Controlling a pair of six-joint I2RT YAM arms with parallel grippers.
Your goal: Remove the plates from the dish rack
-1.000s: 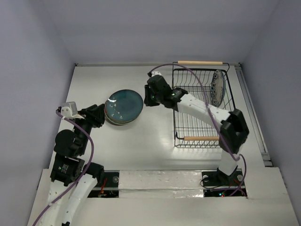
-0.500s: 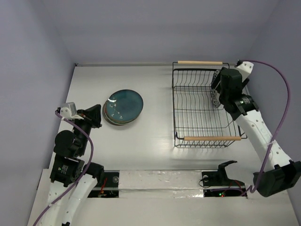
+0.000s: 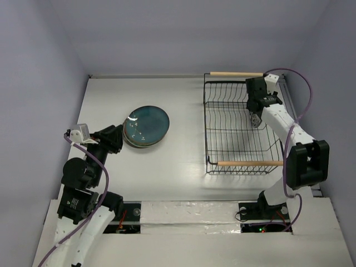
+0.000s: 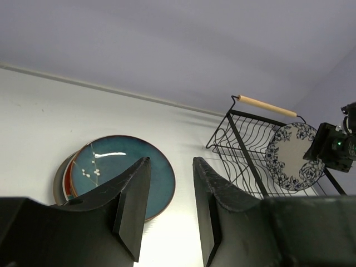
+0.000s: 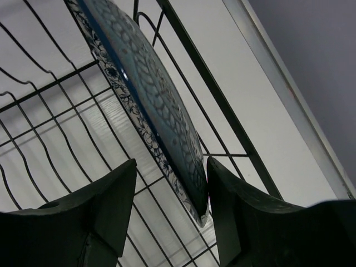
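The plates are mostly lying out of the dish rack [image 3: 233, 139] already. A stack [image 3: 146, 126] is resting on the white table [image 3: 183, 167], well to the left of the rack. The left wrist view is showing the teal-green plate [image 4: 105, 161] on top, with a red edge [image 4: 68, 181] and a grey edge [image 4: 58, 186] peeking out beneath it, so I judge at least three plates unloaded.

One plate is waiting in the rack: the white plate with the blue floral rim [image 4: 292, 157], standing on edge among the wires at the rack's right side. The rest of the rack is showing only bare wire.

The right gripper [image 5: 172, 167] is reaching down over that plate, its jaws spread and straddling the rim. The plate's edge is passing between the fingers, apart from the left one and very close to the right one. I cannot tell whether it is touching, and no squeeze is showing.

The left gripper [image 4: 171, 167] is hovering just beside the stack, jaws parted and holding nothing.

By my reading, the last plate is not yet gripped, lifted or carried to the stack.
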